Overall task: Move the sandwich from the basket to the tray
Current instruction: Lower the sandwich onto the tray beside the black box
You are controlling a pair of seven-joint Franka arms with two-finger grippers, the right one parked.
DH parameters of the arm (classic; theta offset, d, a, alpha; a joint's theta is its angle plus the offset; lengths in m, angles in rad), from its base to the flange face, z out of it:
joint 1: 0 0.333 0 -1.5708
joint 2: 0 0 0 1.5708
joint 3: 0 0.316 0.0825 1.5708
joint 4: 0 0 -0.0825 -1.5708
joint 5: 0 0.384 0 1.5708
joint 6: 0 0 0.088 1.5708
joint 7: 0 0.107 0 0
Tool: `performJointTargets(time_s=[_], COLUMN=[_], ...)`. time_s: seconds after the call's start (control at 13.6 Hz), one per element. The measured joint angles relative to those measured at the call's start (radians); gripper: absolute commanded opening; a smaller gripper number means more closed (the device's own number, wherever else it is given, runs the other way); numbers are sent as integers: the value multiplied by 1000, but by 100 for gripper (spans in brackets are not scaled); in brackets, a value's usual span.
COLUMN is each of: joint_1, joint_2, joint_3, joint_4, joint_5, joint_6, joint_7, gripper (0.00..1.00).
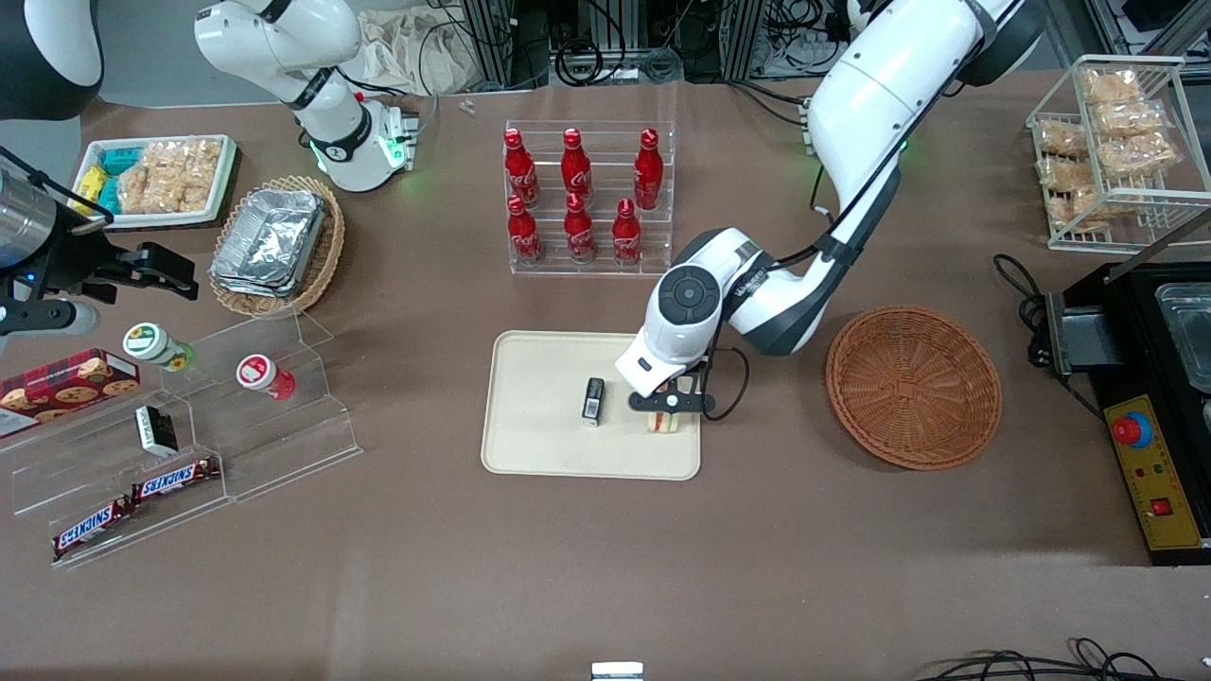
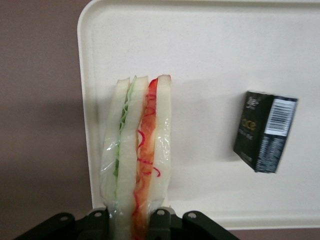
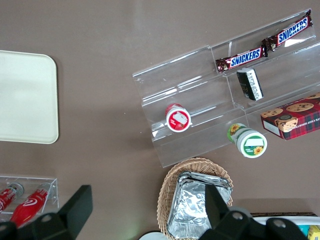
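Sandwich (image 2: 137, 160): in the air just above the tray (image 1: 539, 445), pinched by the gripper (image 1: 670, 405); beside the small black box (image 1: 593, 400)
Gripper: low over the tray, fingers clamped on the sandwich
Basket (image 1: 913, 386): beside the tray, toward the working arm's end

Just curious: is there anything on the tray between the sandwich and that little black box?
Nothing. The wrist view shows bare tray between the sandwich, held by the gripper, and the black box.
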Motion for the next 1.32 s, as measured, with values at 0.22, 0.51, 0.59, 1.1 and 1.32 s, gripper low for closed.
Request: performJointTargets(time_s=[0.22, 0.51, 0.59, 1.1, 1.32], joint_1=[0, 0, 0, 0, 0], joint_2=[17, 23, 24, 37, 39], joint_3=[4, 5, 5, 5, 5], joint_4=[0, 0, 0, 1, 1], joint_5=[16, 55, 63, 66, 66], joint_6=[1, 2, 2, 19, 25], joint_7=[-1, -2, -3, -3, -3], gripper=[0, 0, 0, 99, 99])
